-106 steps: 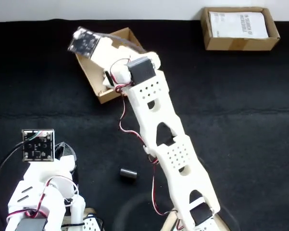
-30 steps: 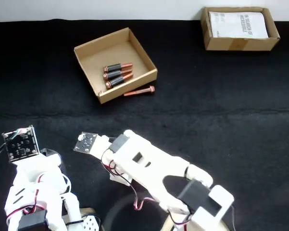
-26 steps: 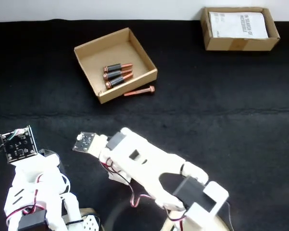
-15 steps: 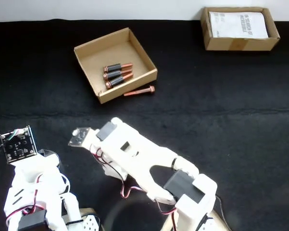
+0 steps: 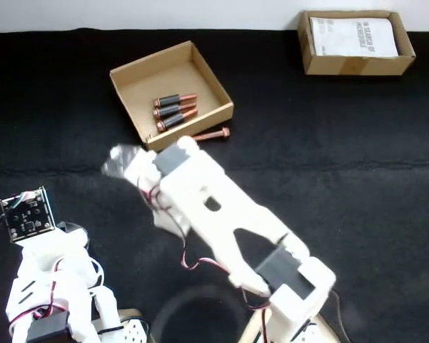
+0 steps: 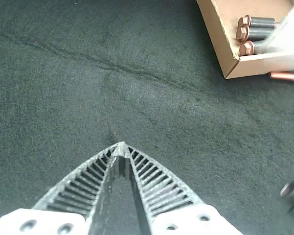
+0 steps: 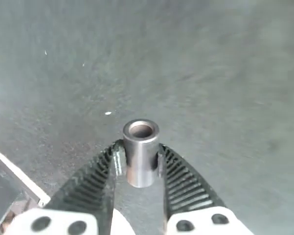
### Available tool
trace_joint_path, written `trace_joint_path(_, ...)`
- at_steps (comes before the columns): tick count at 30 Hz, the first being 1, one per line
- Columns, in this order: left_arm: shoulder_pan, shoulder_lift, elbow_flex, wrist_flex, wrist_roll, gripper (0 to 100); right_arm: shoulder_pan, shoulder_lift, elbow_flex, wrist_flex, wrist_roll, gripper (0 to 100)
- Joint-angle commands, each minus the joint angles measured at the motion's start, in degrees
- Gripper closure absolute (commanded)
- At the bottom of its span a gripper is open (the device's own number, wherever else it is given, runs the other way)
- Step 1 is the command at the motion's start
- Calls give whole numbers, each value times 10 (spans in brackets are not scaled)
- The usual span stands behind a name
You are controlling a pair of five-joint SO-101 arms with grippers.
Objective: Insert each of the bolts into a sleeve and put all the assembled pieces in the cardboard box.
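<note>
Since the frame half a second earlier, the right arm (image 5: 214,207) has swung toward the far side, so that its wrist now lies just near of the cardboard box (image 5: 153,78). The sleeve that lay on the black counter (image 5: 342,179) in the earliest frame is gone from that spot. Right fingers (image 7: 95,176) are closed narrowly on the dark sleeve (image 7: 141,156), whose open end projects past the fingertips, over the counter. Left fingers (image 6: 83,183) are pressed together, holding nothing, at the near left. Three assembled pieces (image 5: 175,111) lie side by side in the box. One loose bolt (image 5: 214,133) lies on the counter just outside its near-right wall. A second cardboard box (image 5: 342,66) stands at the far right.
</note>
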Motion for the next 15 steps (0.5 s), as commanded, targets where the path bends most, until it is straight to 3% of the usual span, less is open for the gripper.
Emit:
trace_joint_path(1, -3, -1, 3, -17, 1, 991, 37, -72, -124, 58, 1, 991)
trace_joint_path(7, -1, 0, 51, -129, 2, 991, 109, -164, -203, 80, -64, 991)
trace_joint_path(15, 75, 72, 80, -230, 3, 991, 175, -331, -201, 80, -113, 991)
